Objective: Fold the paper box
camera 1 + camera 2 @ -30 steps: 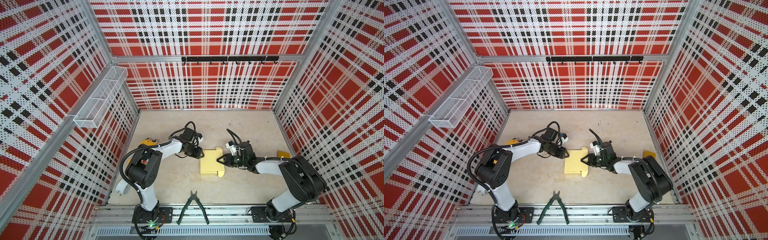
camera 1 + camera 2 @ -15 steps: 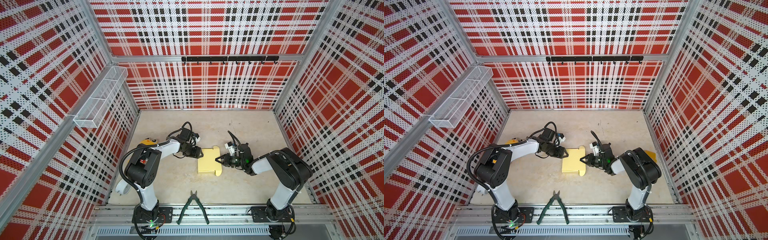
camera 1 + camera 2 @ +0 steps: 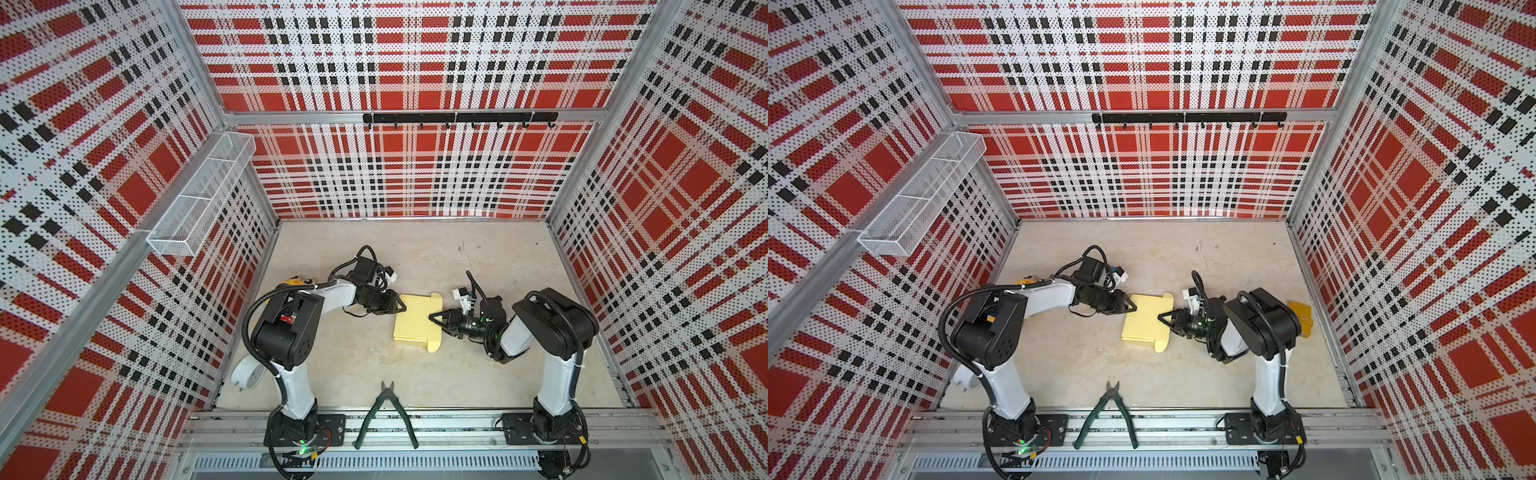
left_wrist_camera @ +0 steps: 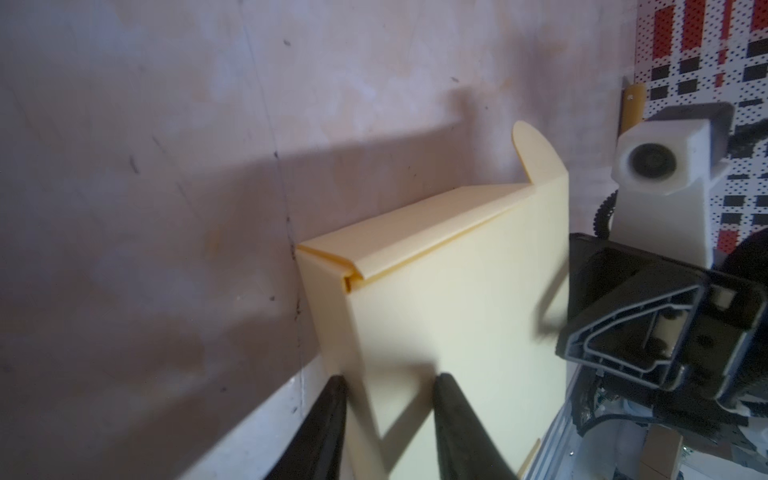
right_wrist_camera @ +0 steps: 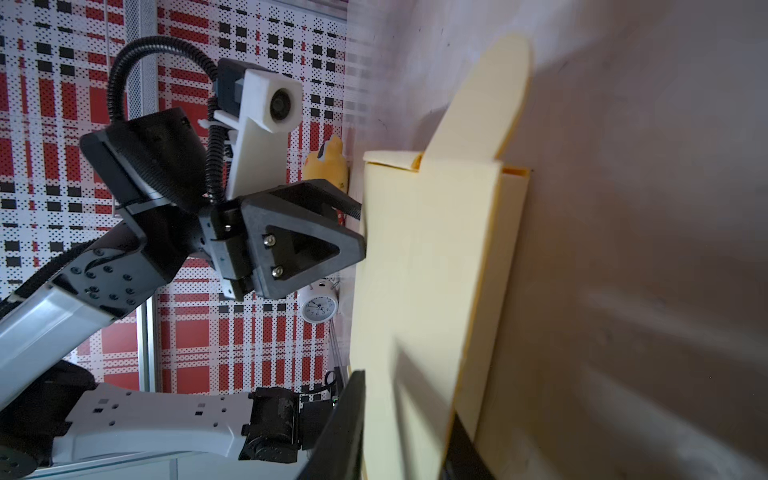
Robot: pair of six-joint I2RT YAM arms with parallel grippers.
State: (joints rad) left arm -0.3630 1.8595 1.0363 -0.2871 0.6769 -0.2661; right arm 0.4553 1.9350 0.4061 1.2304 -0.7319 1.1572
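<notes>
The paper box [image 3: 413,322] lies near the middle of the table [image 3: 478,257]. It is a shallow pale-yellow form with its lid folded over and two rounded tabs jutting from its right-hand side — one at the far corner, one at the near.

The left gripper [image 3: 402,309] meets the box's left edge near the far corner. In the left wrist view its fingers [image 4: 328,419] stand apart with the box's edge between them, though whether they truly pinch it cannot be told. The right gripper [image 3: 431,318] comes at the opposite edge. Its fingers [image 5: 347,419] are likewise parted astride the lid panel — blurred, so the hold is unclear.

Green-handled pliers [image 3: 386,411] lie at the table's near edge. A white alarm clock [image 3: 247,372] sits at its near-left corner, and a small orange-yellow piece [image 3: 1301,316] lies by the right edge.
</notes>
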